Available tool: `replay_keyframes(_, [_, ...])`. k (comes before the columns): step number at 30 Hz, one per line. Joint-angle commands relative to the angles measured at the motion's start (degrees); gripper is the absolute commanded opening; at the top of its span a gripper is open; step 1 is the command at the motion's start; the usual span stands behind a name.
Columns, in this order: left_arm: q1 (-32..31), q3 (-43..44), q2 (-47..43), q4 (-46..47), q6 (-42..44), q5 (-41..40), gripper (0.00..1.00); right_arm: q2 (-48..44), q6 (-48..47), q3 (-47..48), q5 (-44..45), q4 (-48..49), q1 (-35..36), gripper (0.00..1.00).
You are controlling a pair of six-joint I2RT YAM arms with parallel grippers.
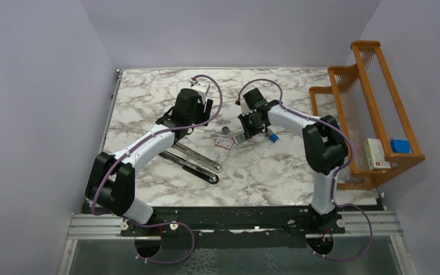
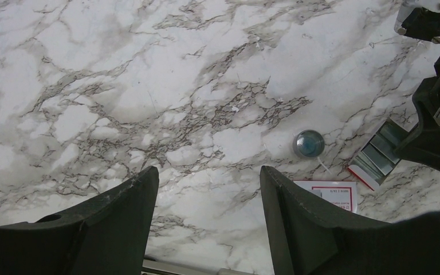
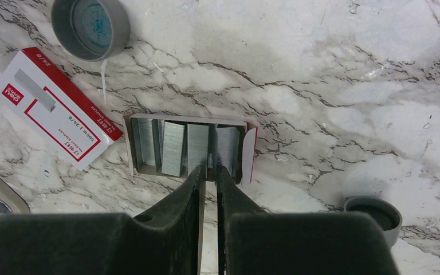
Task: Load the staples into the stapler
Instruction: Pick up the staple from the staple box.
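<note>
The stapler (image 1: 196, 159) lies opened flat into two long bars, left of centre. The white-and-red box's tray (image 3: 129, 150) holds several silvery staples (image 3: 172, 148); its sleeve (image 3: 57, 114) lies beside it. My right gripper (image 3: 211, 172) reaches into the tray, its jaws nearly together around a thin strip standing on edge (image 3: 211, 150). It shows above the tray in the top view (image 1: 246, 130). One loose strip (image 1: 238, 175) lies nearer the front. My left gripper (image 2: 209, 177) is open and empty over bare marble, beside the stapler's far end (image 2: 172, 267).
A dark round disc (image 3: 90, 28) lies left of the tray and a little blue-and-white cylinder (image 1: 274, 137) right of it. A wooden rack (image 1: 372, 114) at the table's right edge holds a white-and-red box (image 1: 376, 153) and a blue block (image 1: 400, 145).
</note>
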Motion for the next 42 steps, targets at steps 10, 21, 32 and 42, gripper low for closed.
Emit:
replay_keyframes(10, [0.06,1.05,-0.08,1.51,0.69,-1.51,0.68,-0.35,0.25,2.47,-0.17,0.19,0.30,0.01])
replay_keyframes(21, [8.63,-1.20,-6.49,6.47,-7.76,14.40,0.74,-12.79,3.46,-1.88,-5.05,3.77,0.25,0.01])
replay_keyframes(32, [11.31,2.85,-14.98,17.49,-18.37,35.31,0.77,-33.45,12.28,-14.93,-22.79,30.79,-0.08,0.01])
replay_keyframes(42, [10.84,-14.69,-18.30,78.39,-38.03,59.23,0.77,-49.96,17.18,-29.02,-33.89,65.43,-0.23,0.01])
